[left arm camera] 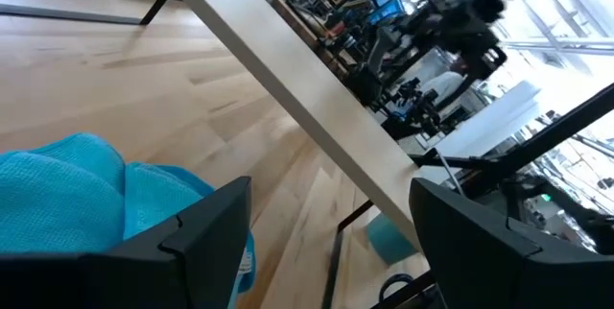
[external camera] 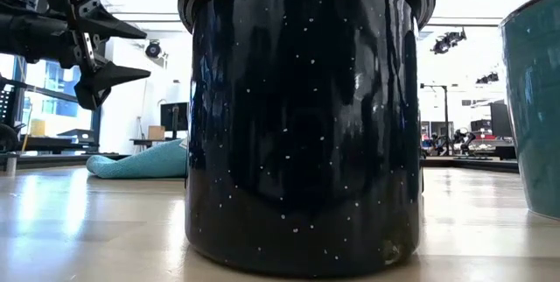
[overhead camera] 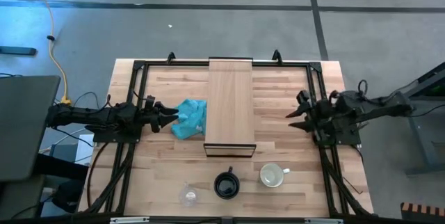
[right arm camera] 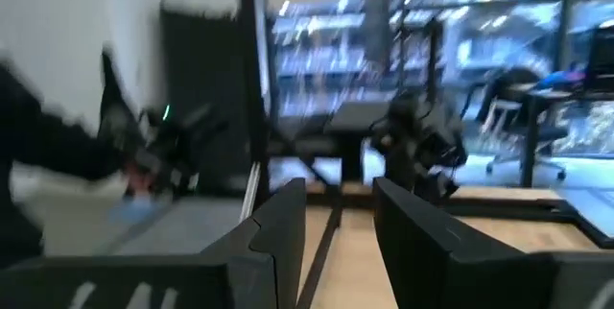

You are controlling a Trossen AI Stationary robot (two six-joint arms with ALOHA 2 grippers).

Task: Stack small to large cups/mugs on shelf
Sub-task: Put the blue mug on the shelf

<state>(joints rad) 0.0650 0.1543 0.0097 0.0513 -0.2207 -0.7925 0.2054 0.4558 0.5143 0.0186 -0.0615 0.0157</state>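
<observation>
- The shelf (overhead camera: 230, 102), a light wooden plank, stands mid-frame in the high view, bare on top.
- Along the bottom edge sit the clear glass cup (overhead camera: 189, 195), black mug (overhead camera: 226, 184) and teal mug (overhead camera: 272, 175), left to right.
- Left gripper (overhead camera: 170, 117), fingers apart, empty, hovers near the teal cloth (overhead camera: 190, 117).
- Right gripper (overhead camera: 292, 117), fingers apart, hovers right of the shelf.

Robotics lab: concrete floor (overhead camera: 208, 29), office chair (right arm camera: 513, 107), framed wooden table (overhead camera: 167, 161)
</observation>
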